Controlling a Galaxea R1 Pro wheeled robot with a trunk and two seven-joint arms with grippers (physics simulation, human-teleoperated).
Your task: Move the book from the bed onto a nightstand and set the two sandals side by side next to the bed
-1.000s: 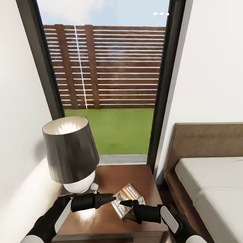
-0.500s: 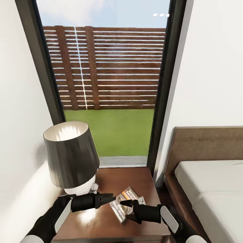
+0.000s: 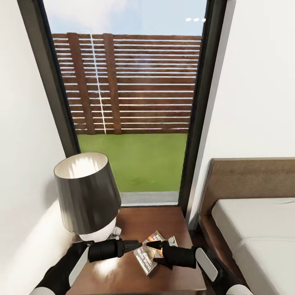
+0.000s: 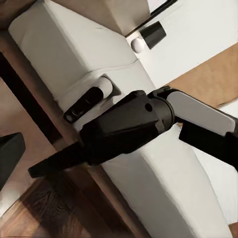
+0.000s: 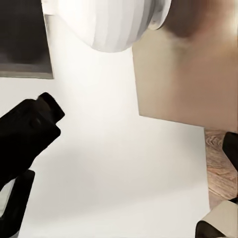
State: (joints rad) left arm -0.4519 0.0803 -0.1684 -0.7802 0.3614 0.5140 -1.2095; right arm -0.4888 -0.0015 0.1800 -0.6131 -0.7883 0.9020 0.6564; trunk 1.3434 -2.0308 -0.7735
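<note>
The book (image 3: 150,250) lies on the nightstand (image 3: 135,221), its cover text unreadable. Bare wood lies at twelve o'clock from it. The right gripper (image 3: 150,246) and left gripper (image 3: 138,244) hover there; I cannot tell either's opening.

Glossy wooden nightstand (image 3: 135,274), matt cloth bed (image 3: 262,229), paper book (image 3: 148,255).

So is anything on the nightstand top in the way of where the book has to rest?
Nothing visible does. The book already lies on the nightstand, with the lamp standing apart at its far-left corner.
</note>
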